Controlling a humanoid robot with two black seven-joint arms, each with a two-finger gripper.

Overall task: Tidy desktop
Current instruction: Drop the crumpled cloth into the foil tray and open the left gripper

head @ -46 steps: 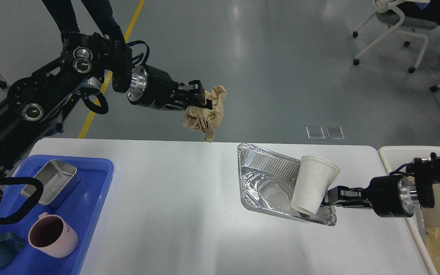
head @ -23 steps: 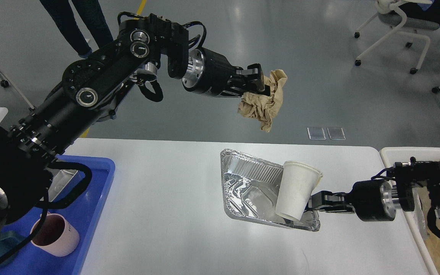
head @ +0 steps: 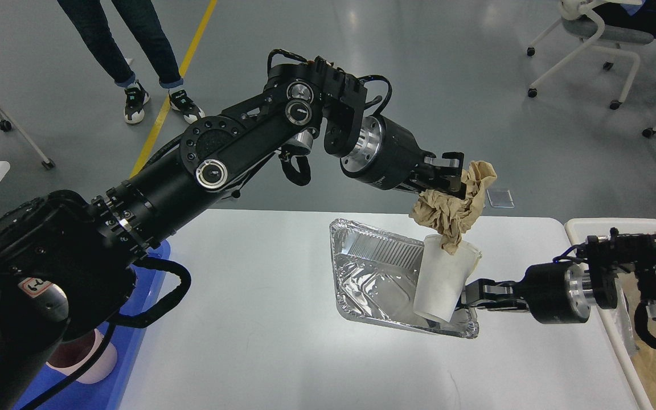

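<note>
The white desktop [head: 259, 319] spans the lower view. My left gripper [head: 456, 177] is shut on a crumpled brown paper wad [head: 456, 206] and holds it right above the mouth of a white paper cup [head: 443, 278]; the wad's lower tip reaches the cup's rim. The cup leans inside a silver foil tray [head: 373, 279] held above the desktop. My right gripper [head: 466, 296] is at the tray's right corner, shut on the tray's rim beside the cup's base.
A blue plastic tray [head: 137, 330] with a pink mug [head: 86, 356] sits at the left, mostly hidden by my left arm. A cream-white bin [head: 593, 228] holding brown paper stands at the right edge. A person and chairs stand on the floor behind.
My left arm has swung right, carrying the paper wad from near the middle of the view to just above the cup. The foil tray and cup shifted slightly left with my right gripper.
</note>
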